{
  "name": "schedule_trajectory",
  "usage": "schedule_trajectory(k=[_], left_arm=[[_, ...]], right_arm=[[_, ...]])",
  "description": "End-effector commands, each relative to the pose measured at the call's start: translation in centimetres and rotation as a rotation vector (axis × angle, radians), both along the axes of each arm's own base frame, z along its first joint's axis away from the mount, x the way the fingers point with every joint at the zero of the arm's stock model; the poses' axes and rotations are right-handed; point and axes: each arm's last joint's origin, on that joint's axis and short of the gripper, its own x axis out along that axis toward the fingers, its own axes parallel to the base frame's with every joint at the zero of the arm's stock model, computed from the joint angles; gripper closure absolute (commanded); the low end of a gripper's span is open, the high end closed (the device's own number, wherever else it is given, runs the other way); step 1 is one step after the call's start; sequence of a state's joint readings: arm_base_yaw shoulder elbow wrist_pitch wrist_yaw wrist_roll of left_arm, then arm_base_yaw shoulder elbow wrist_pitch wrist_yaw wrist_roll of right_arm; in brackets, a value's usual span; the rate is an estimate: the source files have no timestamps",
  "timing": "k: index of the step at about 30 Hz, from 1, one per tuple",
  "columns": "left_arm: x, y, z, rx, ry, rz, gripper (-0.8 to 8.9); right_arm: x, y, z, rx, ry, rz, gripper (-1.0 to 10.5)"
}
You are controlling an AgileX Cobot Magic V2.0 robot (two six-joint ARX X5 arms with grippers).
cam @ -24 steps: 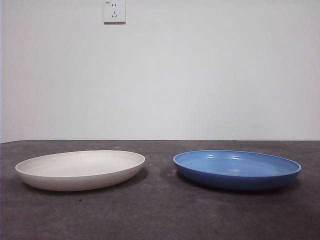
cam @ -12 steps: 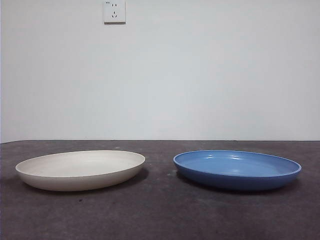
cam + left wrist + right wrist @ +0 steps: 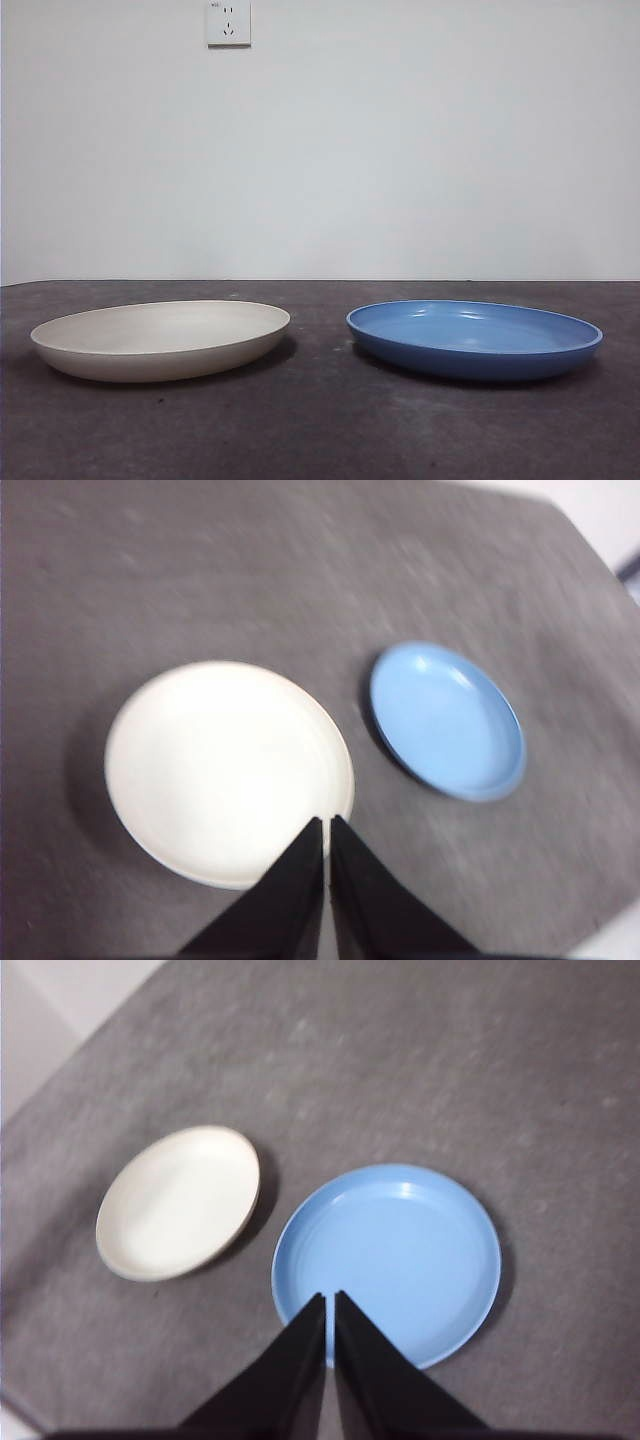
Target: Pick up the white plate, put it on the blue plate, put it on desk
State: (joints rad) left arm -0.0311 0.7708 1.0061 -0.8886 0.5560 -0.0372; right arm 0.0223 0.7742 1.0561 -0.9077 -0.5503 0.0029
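2 plates lie flat, rims up, side by side but apart on the desk (image 3: 320, 430): 1 white plate (image 3: 160, 340), 1 blue plate (image 3: 474, 339). Round, neither has a long axis. The left gripper (image 3: 327, 825) and right gripper (image 3: 329, 1300) hang high above, jaws pressed together.

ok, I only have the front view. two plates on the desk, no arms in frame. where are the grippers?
Observer: Both high above the desk. Left gripper looks down over the white plate, jaws shut.
Operator: and right?
Observer: Right gripper is over the blue plate, jaws shut too, holding nothing.
Operator: plates touching?
Observer: No. From above, a strip of bare desk shows between them.
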Motion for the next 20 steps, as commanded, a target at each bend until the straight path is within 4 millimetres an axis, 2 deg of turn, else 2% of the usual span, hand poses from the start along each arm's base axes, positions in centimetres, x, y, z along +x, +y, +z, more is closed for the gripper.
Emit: schedule_trajectory(k=[1,7,12,14,15,17,18,20], left_arm=[[0.21,-0.48,0.70,0.049,-0.004,-0.092,8.04],[0.34,-1.21,0.30,0.058,0.044,-0.158,8.04],[0.40,-1.25,0.32,0.058,0.039,-0.159,7.89],[0.42,-1.25,0.34,0.057,0.038,-0.158,7.39],[0.41,-1.25,0.35,0.056,0.039,-0.156,6.80],[0.43,-1.25,0.33,0.050,0.046,-0.151,5.01],[0.46,-1.25,0.35,0.043,0.049,-0.145,4.50],[0.56,-1.26,0.35,0.034,0.057,-0.136,4.04]], right_arm=[[0.24,0.31,0.50,-0.029,-0.004,0.051,9.4],[0.40,0.94,-0.28,-0.060,0.076,0.117,9.4],[0.32,1.16,-0.33,-0.067,0.077,0.140,9.4],[0.32,1.16,-0.34,-0.065,0.079,0.138,8.7],[0.32,1.16,-0.33,-0.064,0.080,0.137,8.2],[0.32,1.16,-0.33,-0.061,0.083,0.134,6.3],[0.32,1.16,-0.34,-0.060,0.084,0.133,5.7],[0.32,1.16,-0.34,-0.060,0.084,0.133,5.3]])
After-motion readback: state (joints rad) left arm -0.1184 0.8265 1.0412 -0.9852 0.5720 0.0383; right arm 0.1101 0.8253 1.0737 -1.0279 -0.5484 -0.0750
